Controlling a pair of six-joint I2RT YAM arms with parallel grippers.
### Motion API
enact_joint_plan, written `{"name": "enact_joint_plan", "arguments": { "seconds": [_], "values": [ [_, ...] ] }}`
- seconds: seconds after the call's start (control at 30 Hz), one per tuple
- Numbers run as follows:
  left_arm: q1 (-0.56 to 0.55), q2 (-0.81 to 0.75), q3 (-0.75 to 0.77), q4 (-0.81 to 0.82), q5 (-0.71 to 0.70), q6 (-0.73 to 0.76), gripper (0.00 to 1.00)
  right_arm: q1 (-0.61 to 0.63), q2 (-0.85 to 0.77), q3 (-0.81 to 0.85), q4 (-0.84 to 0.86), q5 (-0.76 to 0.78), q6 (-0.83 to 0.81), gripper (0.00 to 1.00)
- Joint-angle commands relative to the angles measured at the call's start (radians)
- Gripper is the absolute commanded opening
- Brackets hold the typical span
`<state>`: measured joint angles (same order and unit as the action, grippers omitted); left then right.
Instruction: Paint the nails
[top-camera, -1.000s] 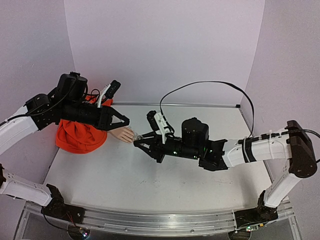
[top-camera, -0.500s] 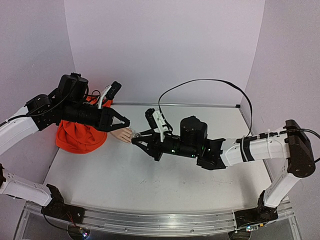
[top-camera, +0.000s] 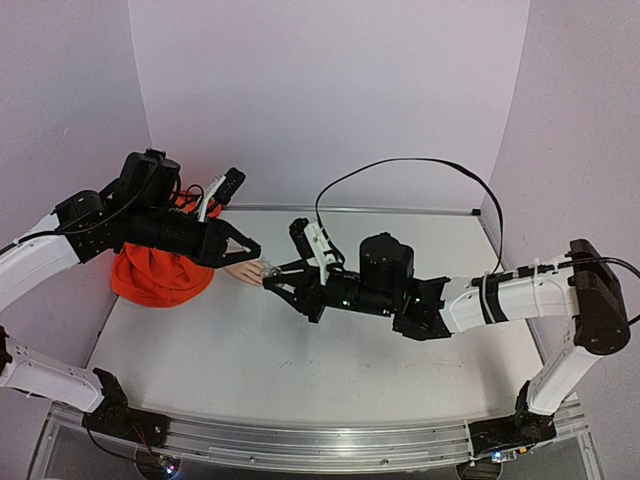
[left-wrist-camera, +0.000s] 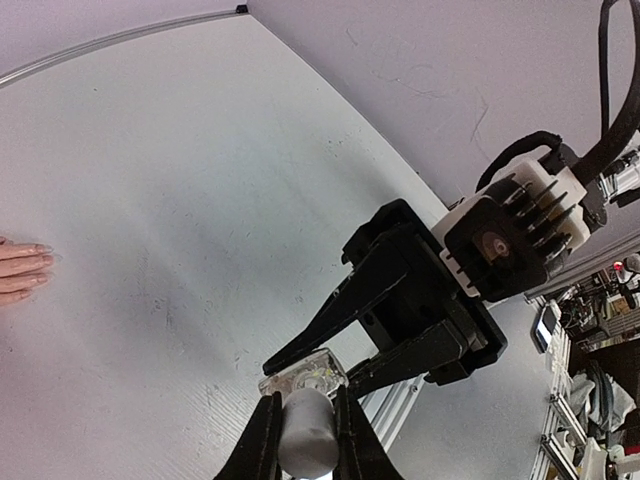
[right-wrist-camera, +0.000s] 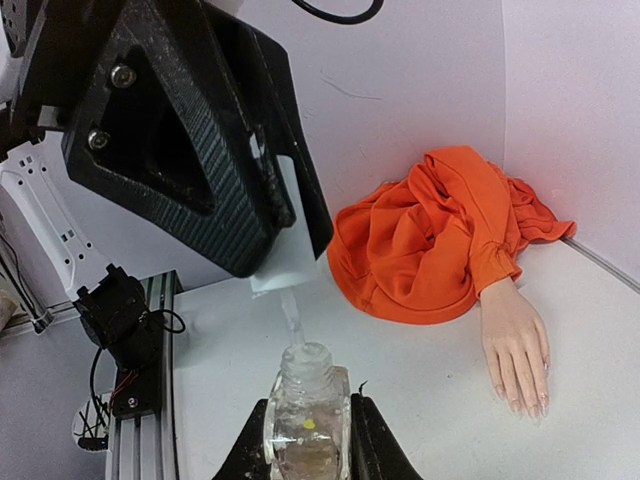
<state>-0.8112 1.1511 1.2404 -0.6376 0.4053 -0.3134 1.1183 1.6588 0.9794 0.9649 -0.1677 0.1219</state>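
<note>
**Bottle brought up to the brush; nails not yet touched**

Finding 1. Over the last second the right gripper has moved a little to the left and now sits close under the left gripper. The left arm has barely shifted. Neither grip has altered.

Finding 2. The right gripper is clamped on the small clear bottle, which it holds upright by its sides. The left gripper is clamped on the pale cap directly above it. A thin brush stem runs from the cap down to the bottle mouth. Whether its tip is inside the liquid cannot be told.

Finding 3. The mannequin hand lies flat on the table, palm down. Its wrist is in the orange sleeve, which is bunched against the back corner. The nails point toward the open table and sit to the side of the bottle in the right wrist view, clear of it. No colour can be made out on them.

Assessment. The closing of the two arms suggests the brush is being loaded or lifted free, so painting proper has not begun. The next move will likely ask the left arm to carry the brush down to the fingertips. The likely hazards are a drip, or the bottle tilting.
</note>
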Motion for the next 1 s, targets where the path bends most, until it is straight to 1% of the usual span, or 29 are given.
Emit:
{"name": "enact_joint_plan", "arguments": {
  "seconds": [0.0,0.17,0.47,0.57,0.63,0.7,0.73,0.8,0.87,0.97],
  "values": [
    [-0.006,0.009,0.007,-0.006,-0.016,0.005,0.0,0.01,-0.002,0.058,0.092,-0.007,-0.023,0.0],
    [-0.011,0.026,0.017,-0.02,-0.016,0.009,0.0,0.012,0.007,0.073,0.089,-0.017,-0.04,0.0],
    [-0.017,0.053,0.039,-0.076,-0.036,0.014,0.0,0.019,0.024,0.106,0.093,0.014,-0.058,0.0],
    [-0.017,0.068,0.059,-0.114,-0.072,0.008,0.0,0.028,0.031,0.118,0.094,0.065,-0.078,0.0],
    [-0.017,0.095,0.091,-0.177,-0.131,-0.009,0.0,0.049,0.04,0.132,0.091,0.179,-0.11,0.0],
    [-0.017,0.135,0.132,-0.239,-0.175,-0.035,0.0,0.092,0.061,0.16,0.094,0.375,-0.202,0.0],
    [-0.017,0.156,0.15,-0.264,-0.211,-0.052,0.0,0.118,0.077,0.169,0.122,0.481,-0.256,0.0],
    [-0.017,0.187,0.167,-0.282,-0.251,-0.089,0.0,0.165,0.128,0.195,0.21,0.688,-0.367,0.0],
    [-0.017,0.21,0.173,-0.286,-0.289,-0.126,0.0,0.191,0.188,0.24,0.312,0.843,-0.462,0.0],
    [-0.016,0.228,0.173,-0.285,-0.354,-0.202,0.0,0.208,0.268,0.304,0.489,0.952,-0.583,0.0]
  ]
}}
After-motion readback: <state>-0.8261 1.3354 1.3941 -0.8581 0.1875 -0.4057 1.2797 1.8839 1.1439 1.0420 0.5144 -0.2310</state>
